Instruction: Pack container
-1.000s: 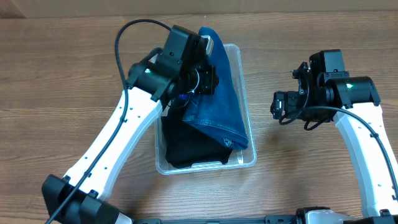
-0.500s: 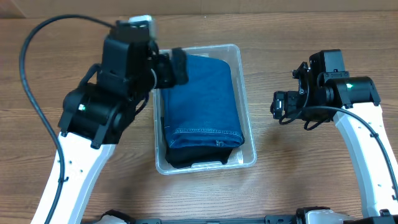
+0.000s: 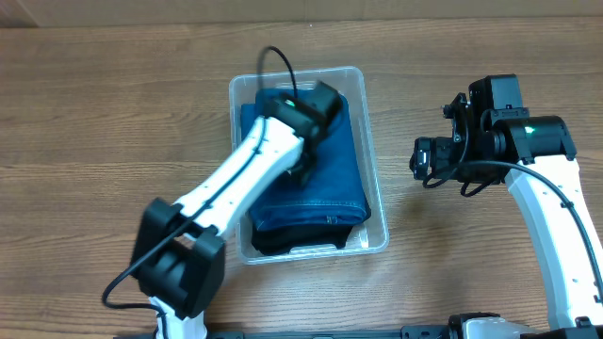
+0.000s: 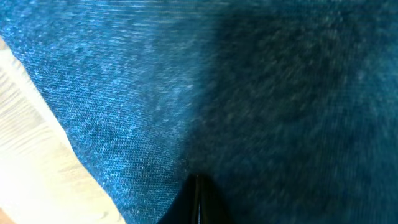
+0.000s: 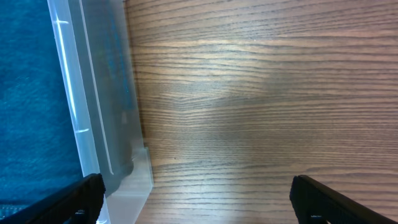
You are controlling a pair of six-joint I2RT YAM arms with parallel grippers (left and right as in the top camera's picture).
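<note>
The clear plastic container (image 3: 375,151) stands mid-table. In it, folded blue jeans (image 3: 334,160) lie flat on a black garment (image 3: 283,237). My left gripper (image 3: 303,173) is down on the middle of the jeans. In the left wrist view denim (image 4: 155,81) fills the frame and the left gripper (image 4: 198,202) is shut, tips against the cloth. My right gripper (image 3: 421,160) hovers open and empty just right of the container. In the right wrist view the right gripper (image 5: 199,199) is over bare wood, with the container's wall (image 5: 93,106) at the left.
The wooden table (image 3: 113,113) surrounds the container. The left arm (image 3: 226,188) crosses the container's left rim. The right arm (image 3: 556,217) stands along the right edge.
The jeans, hanging from my left gripper a second ago, now lie flat in the container. My left arm swung out left, then came back onto the jeans. The right arm has not moved.
</note>
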